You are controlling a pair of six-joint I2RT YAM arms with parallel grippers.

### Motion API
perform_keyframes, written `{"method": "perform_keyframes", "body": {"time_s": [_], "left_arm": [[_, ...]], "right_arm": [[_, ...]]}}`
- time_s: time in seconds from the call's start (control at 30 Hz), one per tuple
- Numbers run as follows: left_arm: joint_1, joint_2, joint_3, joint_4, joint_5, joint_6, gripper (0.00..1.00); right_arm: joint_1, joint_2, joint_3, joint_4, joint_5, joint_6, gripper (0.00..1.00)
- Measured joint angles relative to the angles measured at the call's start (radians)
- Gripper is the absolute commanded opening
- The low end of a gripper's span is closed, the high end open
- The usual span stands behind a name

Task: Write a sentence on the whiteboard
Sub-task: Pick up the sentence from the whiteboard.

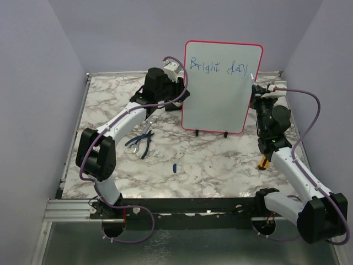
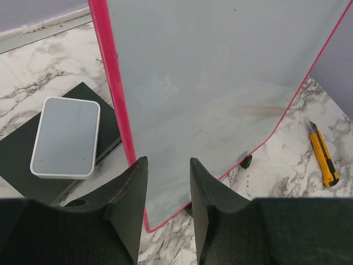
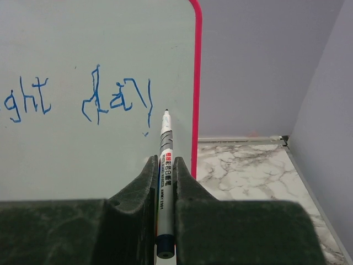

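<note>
**two words up, more to write**

the whiteboard (image 1: 220,105) stands upright at the back of the bench (image 1: 209,165). the sentence (image 1: 218,66) reads "bright day" in blue along the top, and everything below is blank, so i judge it unfinished. the right claw (image 3: 165,161) is clamped on a marker (image 3: 165,138), its tip just past the "y", near the red frame. the barrel's red and black print is too small to read. the left claw (image 2: 168,161) is by the board's left edge; it does not pinch it.
</note>
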Motion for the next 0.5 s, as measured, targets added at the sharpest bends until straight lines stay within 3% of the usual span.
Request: {"method": "perform_keyframes", "body": {"time_s": [0.5], "left_arm": [[0.000, 0.000, 0.000, 0.000, 0.000, 0.000, 0.38]], "right_arm": [[0.000, 0.031, 0.021, 0.048, 0.009, -0.037, 0.01]]}}
